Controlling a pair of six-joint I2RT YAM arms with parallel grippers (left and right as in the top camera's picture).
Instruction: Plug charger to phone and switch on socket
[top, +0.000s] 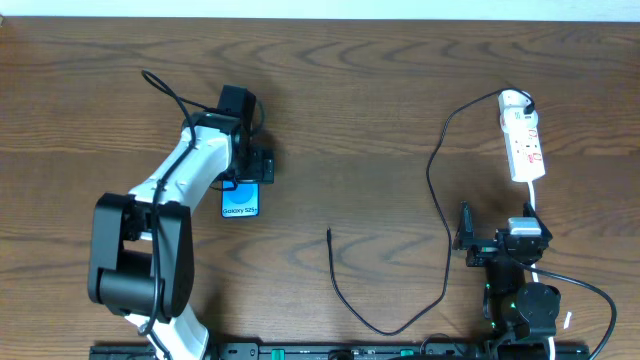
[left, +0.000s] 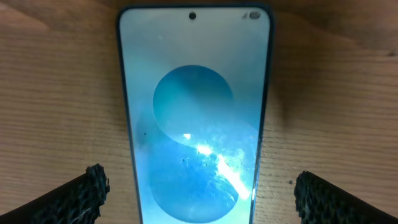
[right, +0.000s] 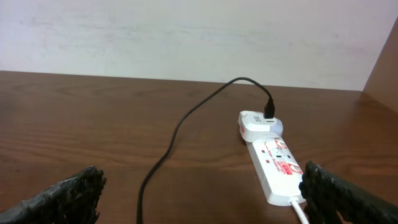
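Observation:
The phone (top: 240, 200) lies flat on the wooden table, its light blue screen (left: 193, 124) facing up. My left gripper (top: 247, 170) hangs over it, open. Its fingertips (left: 90, 190) stand either side of the phone's lower part without touching it. The white socket (top: 523, 145) lies at the far right, and a white adapter (right: 258, 124) is plugged into its far end. The charger cable (top: 432, 165) runs from there in a long loop, and its free plug tip (top: 329, 233) rests mid-table. My right gripper (top: 505, 240) is open just short of the socket (right: 273, 165), holding nothing.
The socket's white cord (top: 530, 197) runs back toward the right arm's base. The charger cable (right: 180, 124) passes to the left of my right gripper (right: 74, 196) on the table. A pale wall stands beyond the table's far edge.

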